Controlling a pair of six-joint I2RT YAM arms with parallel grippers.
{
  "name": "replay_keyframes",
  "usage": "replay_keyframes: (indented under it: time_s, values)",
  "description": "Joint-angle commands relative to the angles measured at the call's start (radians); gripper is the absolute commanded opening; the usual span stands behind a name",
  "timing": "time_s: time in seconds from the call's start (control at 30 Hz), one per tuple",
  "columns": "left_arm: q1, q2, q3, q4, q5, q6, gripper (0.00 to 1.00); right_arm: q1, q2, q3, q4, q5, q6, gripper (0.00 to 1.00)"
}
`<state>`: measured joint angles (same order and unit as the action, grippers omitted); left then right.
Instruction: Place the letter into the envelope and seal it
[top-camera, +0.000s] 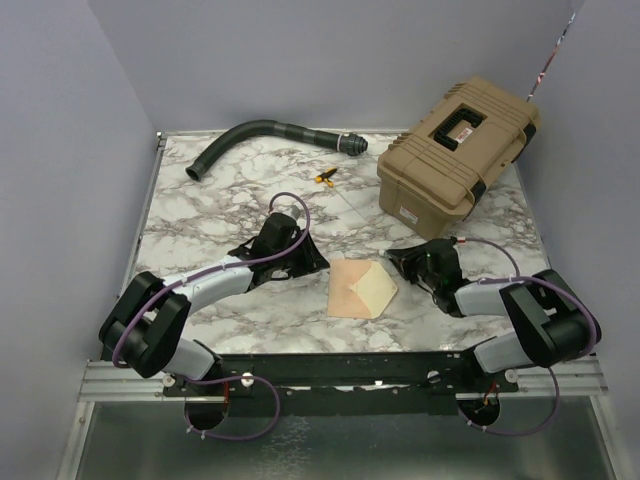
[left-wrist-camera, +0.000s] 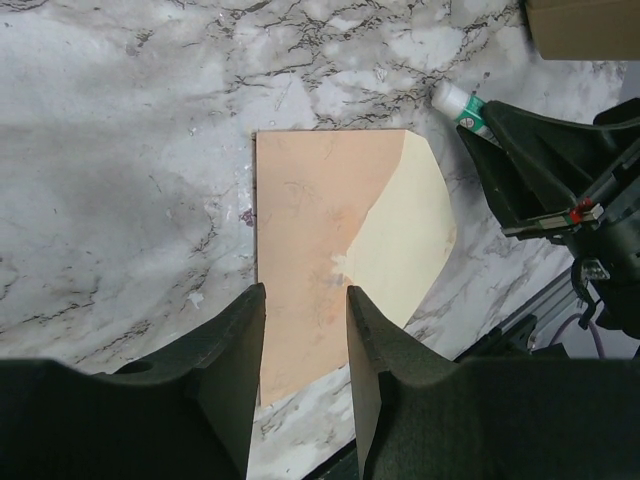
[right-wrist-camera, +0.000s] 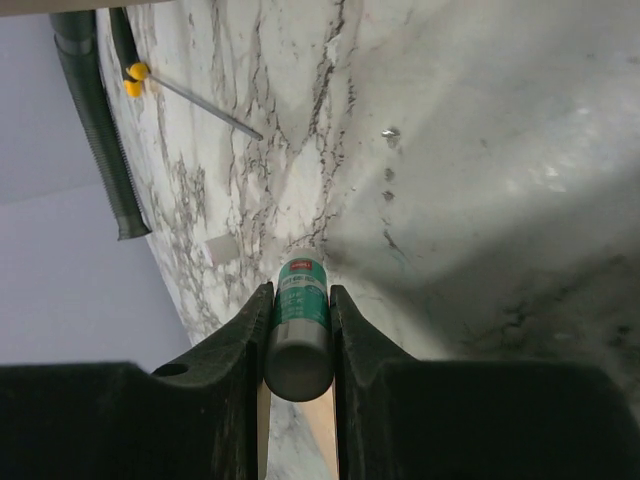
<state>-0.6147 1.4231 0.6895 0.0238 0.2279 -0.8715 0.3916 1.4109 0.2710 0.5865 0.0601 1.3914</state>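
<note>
The white marble-patterned table is carrying four loose items. A tan hard case with black latches is standing closed at the far right, with its handle recess facing up and a white label showing on its near side. A black corrugated hose is lying curved along the far edge, left of the case. A small yellow-handled tool is lying between hose and case. A green-labelled tube is sitting off the surface, right of centre. Pale violet walls are enclosing the table.
</note>
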Motion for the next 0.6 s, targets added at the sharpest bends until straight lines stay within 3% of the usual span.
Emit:
replay_keyframes:
  time_s: [0.0, 0.33, 0.43, 0.57]
  values:
    - [0.007, 0.000, -0.007, 0.002, 0.014, 0.015, 0.39, -0.013, 0.077, 0.064, 0.141, -0.097, -0.004, 0.10]
    - [0.008, 0.029, 0.011, 0.004, 0.023, 0.020, 0.39, -0.023, 0.175, 0.083, 0.180, -0.146, 0.015, 0.22]
    - [0.009, 0.040, 0.015, 0.010, 0.034, 0.025, 0.31, -0.026, 0.202, 0.090, 0.197, -0.170, -0.006, 0.22]
    - [0.009, 0.047, 0.016, 0.014, 0.045, 0.028, 0.30, -0.028, 0.201, 0.082, 0.185, -0.161, -0.019, 0.26]
